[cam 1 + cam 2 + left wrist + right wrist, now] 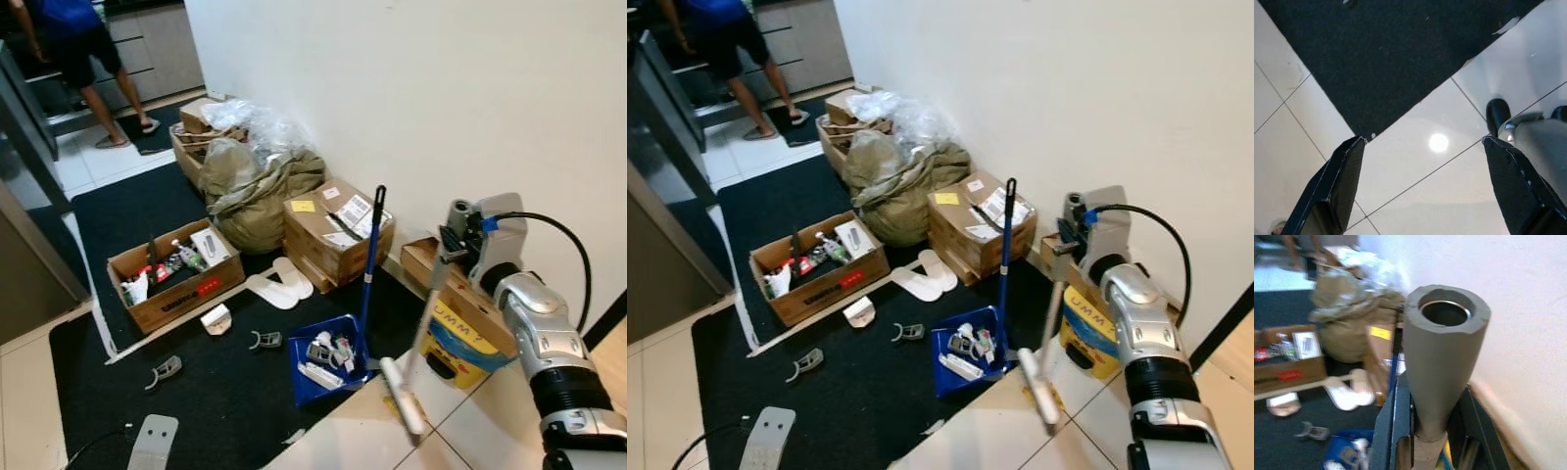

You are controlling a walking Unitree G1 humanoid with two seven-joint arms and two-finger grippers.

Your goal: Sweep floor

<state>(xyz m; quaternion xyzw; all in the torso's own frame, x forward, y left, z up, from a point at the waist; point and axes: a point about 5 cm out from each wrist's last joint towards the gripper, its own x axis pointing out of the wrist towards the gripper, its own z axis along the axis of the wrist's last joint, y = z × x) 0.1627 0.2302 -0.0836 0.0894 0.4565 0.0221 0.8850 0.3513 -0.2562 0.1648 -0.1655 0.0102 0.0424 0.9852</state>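
Right tool is clamped on the upper part of a broom handle, near the white wall. In the right wrist view the handle's grey foam end stands up between the two black fingers, which press it from both sides.

Handle's long axis runs steeply down from the tool and toward the robot's left, tilted rather than upright. Its lower end carries a pale cylindrical head resting on the white tile floor, just beside the edge of the black mat.

A blue dustpan lies on the mat just left of the broom head, holding small litter. Its blue handle rises nearly upright.

Left tool hangs over the tile by the mat's corner, fingers spread wide, holding nothing.

Writing: yellow box under the right arm reads partly "UMM". The open carton has a red label, illegible. A person stands far back.
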